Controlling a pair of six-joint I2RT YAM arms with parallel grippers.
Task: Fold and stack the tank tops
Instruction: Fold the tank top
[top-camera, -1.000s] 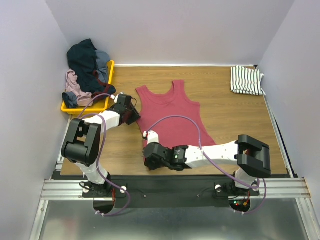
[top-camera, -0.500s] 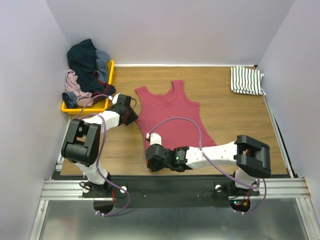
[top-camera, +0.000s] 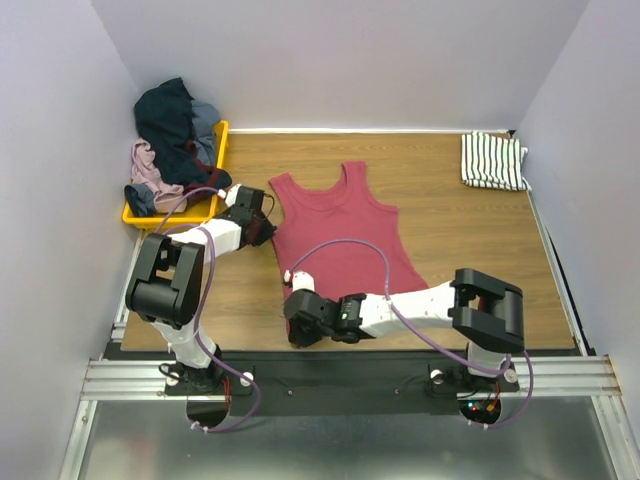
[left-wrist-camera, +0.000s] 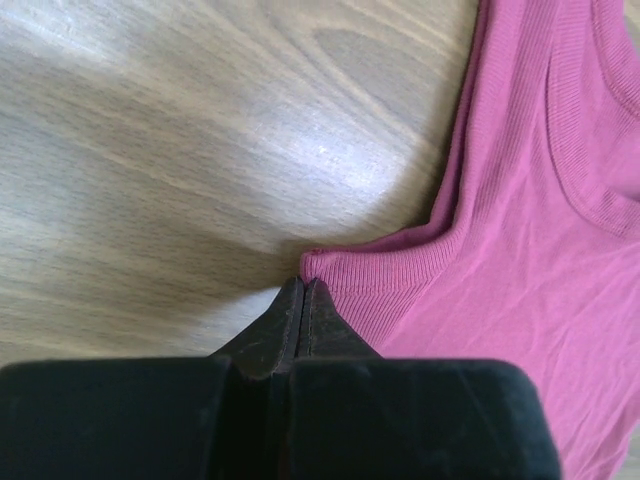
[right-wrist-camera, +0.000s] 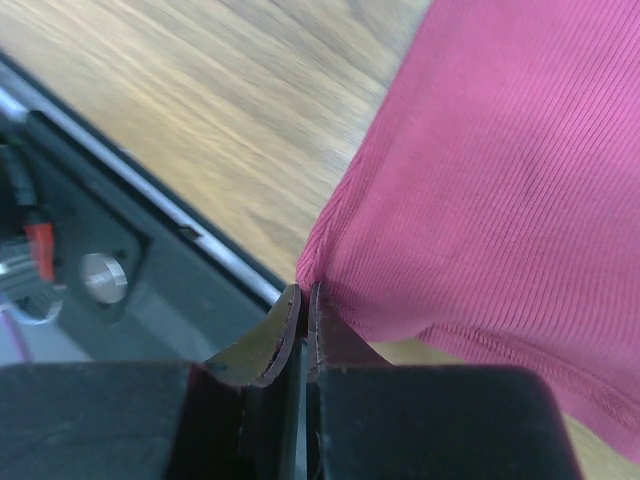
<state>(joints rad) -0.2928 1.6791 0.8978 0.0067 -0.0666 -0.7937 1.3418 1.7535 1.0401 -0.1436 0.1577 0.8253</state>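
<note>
On the wooden counter (top-camera: 450, 230) a dark red tank top (top-camera: 345, 225) lies spread flat at centre frame, straps toward the top. Its left edge is gripped at two points. The right gripper (right-wrist-camera: 303, 292), at lower centre, is clamped on the hem corner and holds it down at the wood. The left gripper (left-wrist-camera: 302, 285), at centre left, has its fingers pressed together at the underarm corner. The wrist view does not settle whether any cloth is caught between them. The likely trouble lies there. If that pinch holds only the very edge of the thin ribbed knit, or none of it, the corner could slip free as the side is pulled straight. The fold would then come out skewed or bunched. The hem also lies close to the counter's near edge and the black rail and could drag there. In the upper left, a yellow tray (top-camera: 222, 140) holds a heap of clothes (top-camera: 175, 125) in dark navy, grey-blue and pale pink, piled above its rim. The striped tank top (top-camera: 492, 160) lies in a compact bundle at upper right, well apart from both grippers.
</note>
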